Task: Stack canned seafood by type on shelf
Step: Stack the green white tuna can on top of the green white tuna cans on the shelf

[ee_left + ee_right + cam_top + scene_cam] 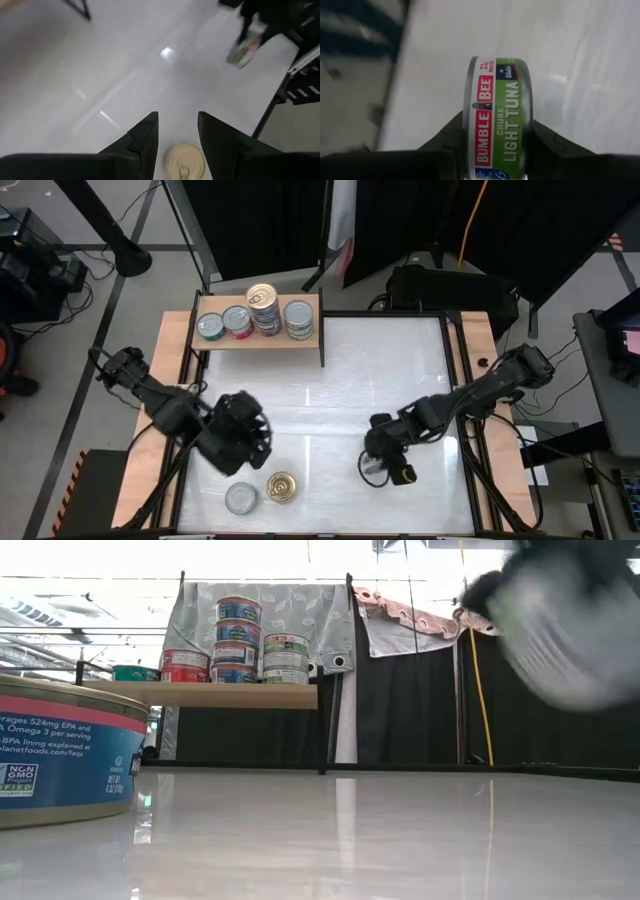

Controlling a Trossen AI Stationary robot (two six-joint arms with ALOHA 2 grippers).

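**Green tuna tin gripped by the right gripper; two tins left at the near edge**

A short round tin with a green and red side label reading "Bumble Bee Chunk Light Tuna" [497, 120] is clamped on edge between the two dark fingers of the right gripper [378, 465], which is held over the right half of the white worktop [380, 370], toward its near edge. In the left wrist view the same tin is seen farther off, tilted in that gripper.

The left gripper [240, 442] is held over the near left part of the worktop. Its dark fingers [142, 145] are parted by a narrow gap and nothing is grasped between them; a gold-lidded round tin [282, 487] is seen below and beyond the fingertips, lying flat on the worktop. Just beside it, to the left, a silver-lidded round tin [241, 498] lies flat near the near edge.

The small light-wood shelf with a thin dark edge panel [260, 340] stands at the far left corner of the worktop. Four groups of tins are lined along it: a green-labelled tin [210, 327], a stack of two red-labelled tins [237, 321], a tall stack of blue-labelled tins [263, 308], and a shorter stack [298, 319] at the right end.
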